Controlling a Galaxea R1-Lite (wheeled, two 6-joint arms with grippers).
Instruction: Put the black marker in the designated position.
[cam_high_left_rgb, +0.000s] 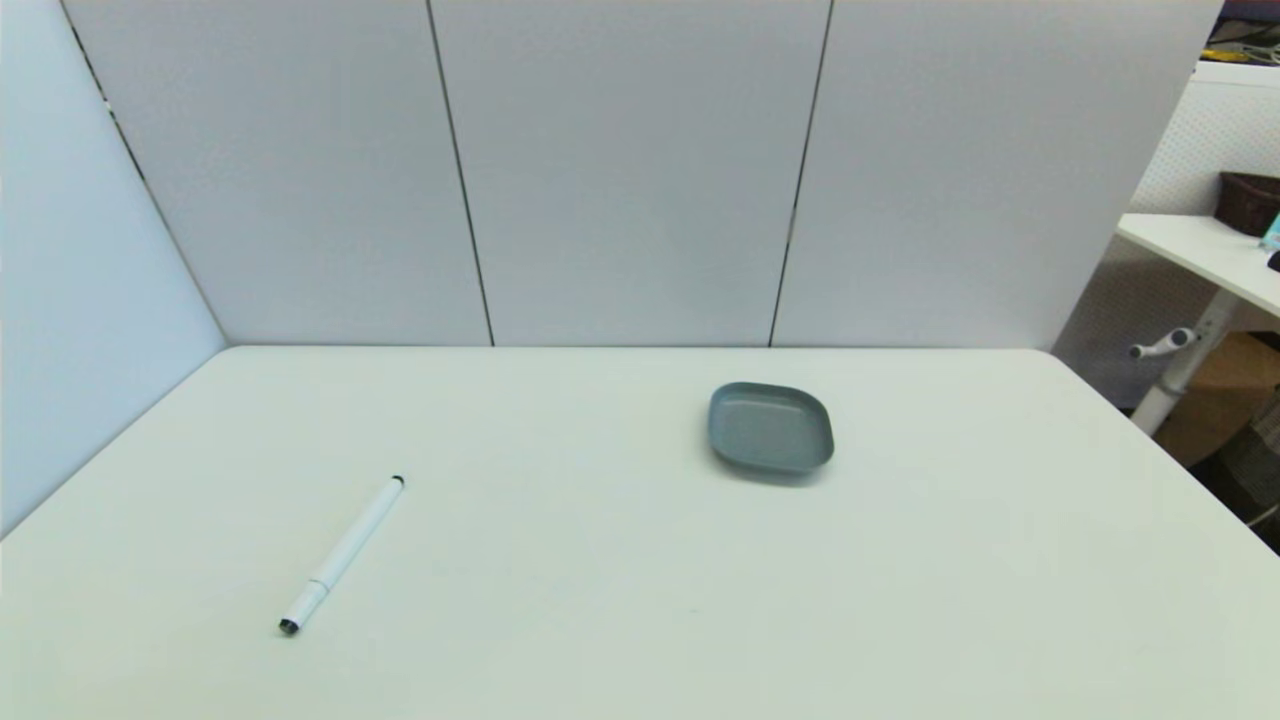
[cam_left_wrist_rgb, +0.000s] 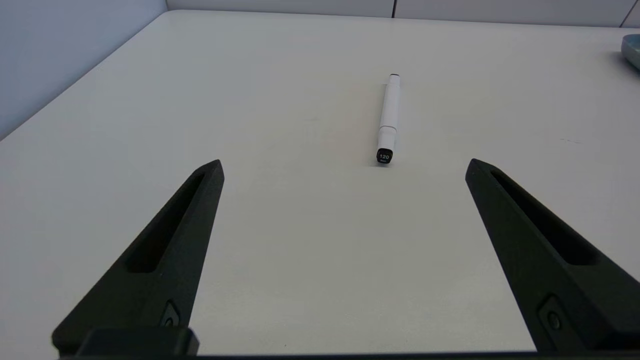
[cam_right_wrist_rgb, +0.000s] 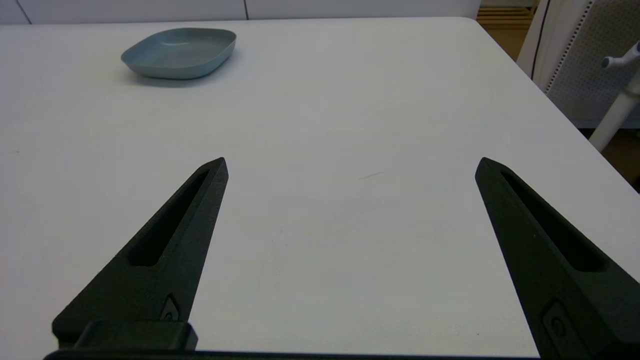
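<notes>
The black marker (cam_high_left_rgb: 343, 554), white-barrelled with small black tips, lies flat on the white table at the front left; its near tip (cam_left_wrist_rgb: 384, 156) reads "120". A grey dish (cam_high_left_rgb: 770, 427) sits empty at the middle right. My left gripper (cam_left_wrist_rgb: 344, 166) is open and low over the table, a short way short of the marker (cam_left_wrist_rgb: 388, 119), touching nothing. My right gripper (cam_right_wrist_rgb: 351, 164) is open too, over bare table, with the dish (cam_right_wrist_rgb: 180, 52) well beyond it. Neither arm shows in the head view.
White partition panels (cam_high_left_rgb: 630, 170) close off the back and left of the table. The table's right edge (cam_high_left_rgb: 1150, 440) drops off toward another desk (cam_high_left_rgb: 1200, 250) and a white stand leg (cam_right_wrist_rgb: 617, 105).
</notes>
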